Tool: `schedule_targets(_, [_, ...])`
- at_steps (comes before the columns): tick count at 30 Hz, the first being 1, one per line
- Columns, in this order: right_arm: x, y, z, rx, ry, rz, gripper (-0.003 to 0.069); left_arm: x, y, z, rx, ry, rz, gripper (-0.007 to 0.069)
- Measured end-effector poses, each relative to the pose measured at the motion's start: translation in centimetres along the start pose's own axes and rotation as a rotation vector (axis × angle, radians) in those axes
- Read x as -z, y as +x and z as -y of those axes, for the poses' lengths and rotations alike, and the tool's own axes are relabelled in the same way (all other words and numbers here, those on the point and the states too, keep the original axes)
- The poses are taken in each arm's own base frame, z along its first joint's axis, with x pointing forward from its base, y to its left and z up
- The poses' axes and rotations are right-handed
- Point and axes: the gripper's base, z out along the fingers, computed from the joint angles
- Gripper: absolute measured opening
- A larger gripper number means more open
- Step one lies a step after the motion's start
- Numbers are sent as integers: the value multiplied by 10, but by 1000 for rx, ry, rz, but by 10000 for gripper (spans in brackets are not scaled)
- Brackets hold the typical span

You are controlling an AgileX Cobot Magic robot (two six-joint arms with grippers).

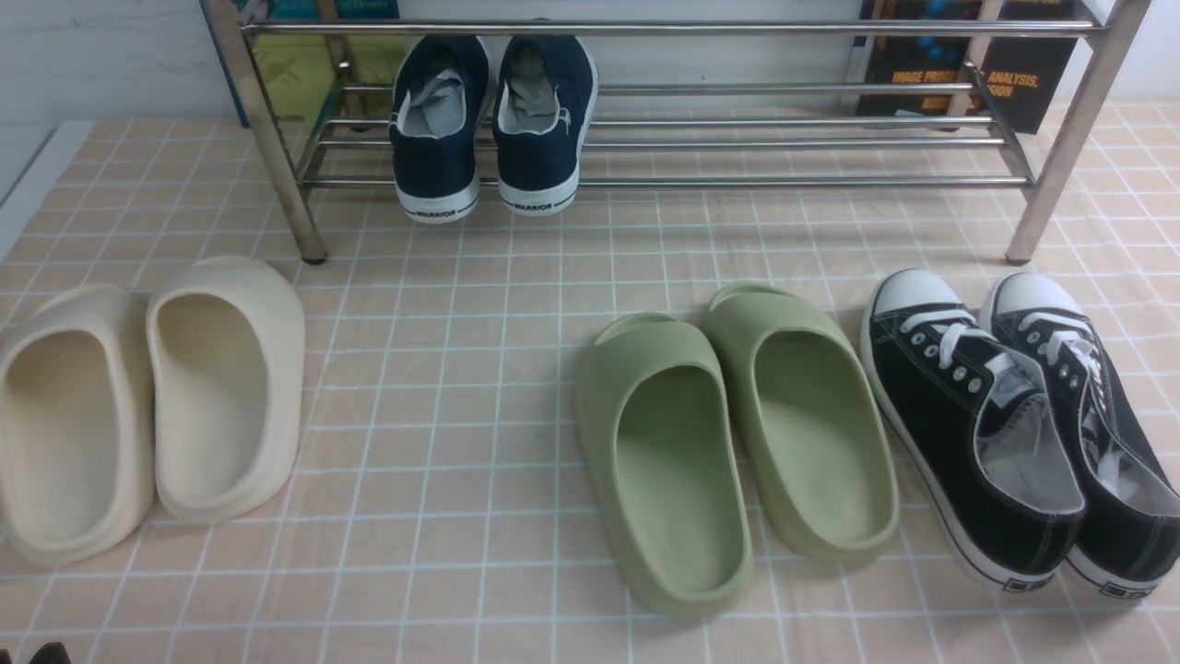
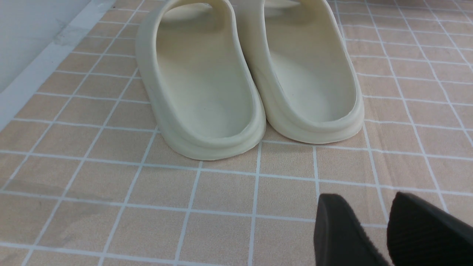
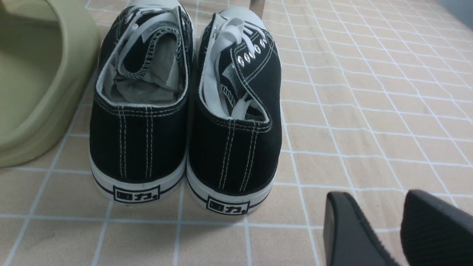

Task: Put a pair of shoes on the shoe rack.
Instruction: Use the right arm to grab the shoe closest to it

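Green slippers (image 1: pixel 802 433) just beside black sneakers (image 1: pixel 959 433)

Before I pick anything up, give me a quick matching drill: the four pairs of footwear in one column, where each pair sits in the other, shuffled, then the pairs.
Column one:
1. cream slippers
2. green slippers
3. black sneakers
4. navy sneakers

Column two:
A. on the shoe rack
B. farthest to the robot's right
C. farthest to the robot's left
D. off the rack, between two other pairs

Pairs: 1-C, 2-D, 3-B, 4-A
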Motion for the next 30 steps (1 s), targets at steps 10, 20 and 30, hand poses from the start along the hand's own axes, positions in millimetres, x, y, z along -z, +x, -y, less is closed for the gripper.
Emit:
schedule_targets(10, [0,0,-1,-17,-6,-2,239,0,0,0,0,0,0,238])
schedule_targets(20, [0,0,-7,-191,-73,-6,239,0,0,0,0,0,0,238])
schedule_targets(30, [2,-3,-19,-606,-213,-30,239,0,0,0,0,0,0,238])
